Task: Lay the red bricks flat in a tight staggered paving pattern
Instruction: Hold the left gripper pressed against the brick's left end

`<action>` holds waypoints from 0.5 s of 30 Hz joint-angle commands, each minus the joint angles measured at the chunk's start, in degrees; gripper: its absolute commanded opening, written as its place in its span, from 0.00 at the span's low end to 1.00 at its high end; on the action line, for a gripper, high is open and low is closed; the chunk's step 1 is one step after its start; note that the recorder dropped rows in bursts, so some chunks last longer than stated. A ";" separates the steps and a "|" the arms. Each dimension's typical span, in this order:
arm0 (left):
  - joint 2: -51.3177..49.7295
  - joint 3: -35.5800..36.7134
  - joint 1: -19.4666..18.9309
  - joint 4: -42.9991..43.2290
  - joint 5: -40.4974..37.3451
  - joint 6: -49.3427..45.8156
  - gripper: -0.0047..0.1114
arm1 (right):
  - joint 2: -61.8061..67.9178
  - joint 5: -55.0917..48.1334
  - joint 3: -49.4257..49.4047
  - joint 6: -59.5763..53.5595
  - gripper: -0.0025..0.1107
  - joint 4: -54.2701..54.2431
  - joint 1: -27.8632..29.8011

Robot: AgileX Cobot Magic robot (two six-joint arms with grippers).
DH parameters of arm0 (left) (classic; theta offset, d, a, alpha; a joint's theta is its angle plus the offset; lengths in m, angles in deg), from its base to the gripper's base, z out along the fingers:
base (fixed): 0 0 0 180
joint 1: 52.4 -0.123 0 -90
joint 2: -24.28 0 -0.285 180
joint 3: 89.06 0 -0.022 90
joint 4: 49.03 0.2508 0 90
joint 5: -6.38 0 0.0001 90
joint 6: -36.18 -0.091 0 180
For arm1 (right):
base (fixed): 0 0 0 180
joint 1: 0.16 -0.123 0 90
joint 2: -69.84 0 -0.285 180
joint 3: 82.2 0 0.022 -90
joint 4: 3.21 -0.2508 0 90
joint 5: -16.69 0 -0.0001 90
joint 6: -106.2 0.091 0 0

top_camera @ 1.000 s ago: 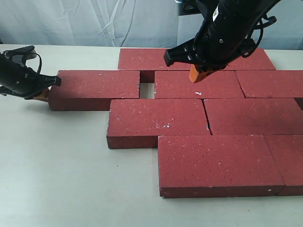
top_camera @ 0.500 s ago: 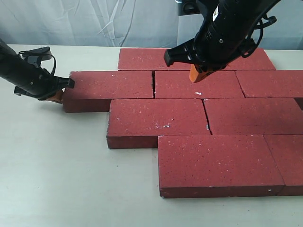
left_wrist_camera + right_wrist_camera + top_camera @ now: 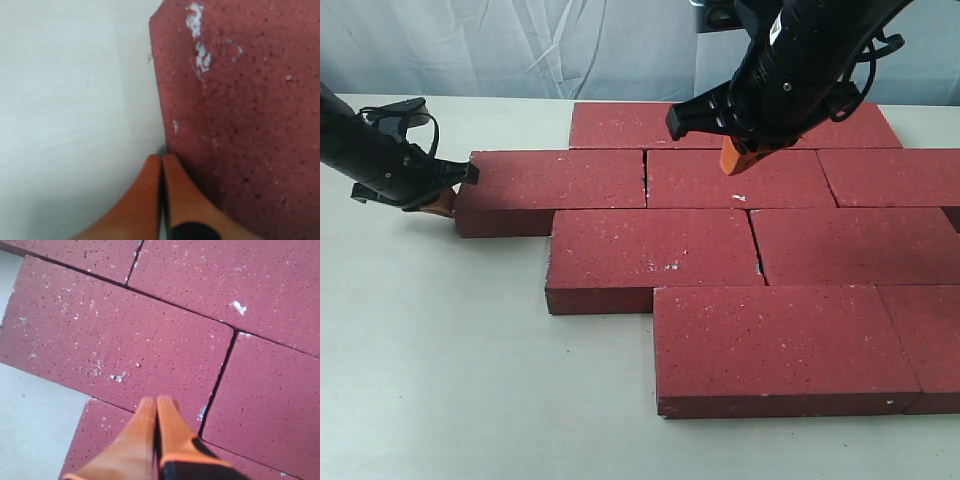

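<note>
Several red bricks lie flat in staggered rows on the white table (image 3: 440, 350). The leftmost brick of the second row (image 3: 555, 185) now butts against its neighbour (image 3: 740, 178) with only a thin seam. My left gripper (image 3: 440, 200) is shut, its orange tips against that brick's left end (image 3: 240, 100); in the left wrist view the left gripper (image 3: 161, 157) touches the brick's edge. My right gripper (image 3: 732, 160) is shut and empty, hovering over the second row; in its wrist view the right gripper (image 3: 156, 400) hangs above a brick (image 3: 125, 335).
Bare table lies to the left and front left of the paving (image 3: 420, 380). A pale curtain (image 3: 520, 45) closes the back. Front-row bricks (image 3: 780, 345) reach the right frame edge. A narrow gap (image 3: 217, 385) shows between two bricks.
My left gripper pushed the leftmost second-row brick to the right, closing the open gap to its neighbour. In the last half second it has hardly moved. The right arm stayed still.
</note>
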 commanded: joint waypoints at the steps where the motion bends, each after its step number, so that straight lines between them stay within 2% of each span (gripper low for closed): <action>1: 0.02 0.14 0.20 -1.11 -0.08 -0.10 0.04 | -0.05 0.45 0.05 -0.20 0.02 0.10 0.26; 15: 0.02 0.14 2.32 -3.91 -0.15 -3.37 0.04 | -0.05 0.45 0.05 -0.20 0.02 0.10 0.26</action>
